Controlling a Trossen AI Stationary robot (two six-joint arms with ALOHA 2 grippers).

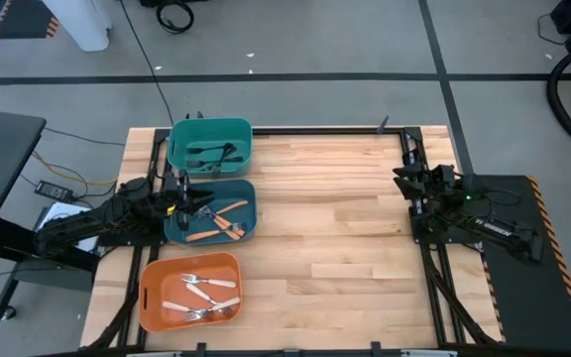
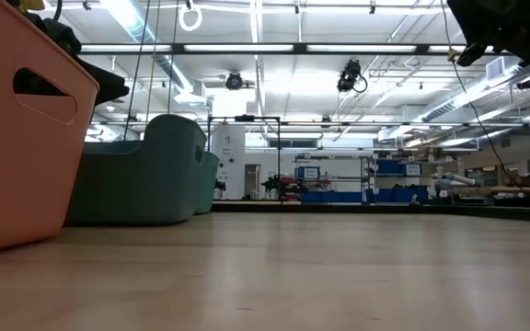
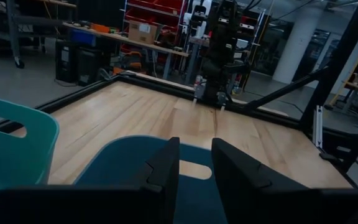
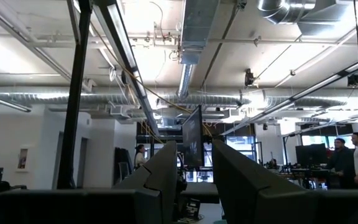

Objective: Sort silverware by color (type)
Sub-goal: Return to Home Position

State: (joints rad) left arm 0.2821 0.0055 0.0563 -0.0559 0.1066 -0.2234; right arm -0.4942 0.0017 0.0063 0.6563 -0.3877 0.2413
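Note:
The silverware lies in three bins along the table's left side. Black pieces (image 1: pixel 209 153) are in the light teal bin (image 1: pixel 176 149), orange-handled pieces (image 1: pixel 222 222) in the dark teal bin (image 1: pixel 250 203), and silver forks with cream handles (image 1: pixel 204 295) in the orange bin (image 1: pixel 149 288). My left gripper (image 1: pixel 192 198) hovers over the left part of the dark teal bin, open by a narrow gap with nothing between its fingers (image 3: pixel 194 163). My right gripper (image 1: pixel 408 180) waits at the table's right edge, raised and open (image 4: pixel 194 163), pointing up at the ceiling.
The left wrist view looks past the dark teal bin's far wall (image 3: pixel 126 155) across bare wood to the right arm (image 3: pixel 219 50). The light teal bin (image 3: pixel 17 143) stands beside it. Black frame rails (image 1: pixel 315 129) border the table. The middle and right of the tabletop (image 1: pixel 345 228) hold nothing.

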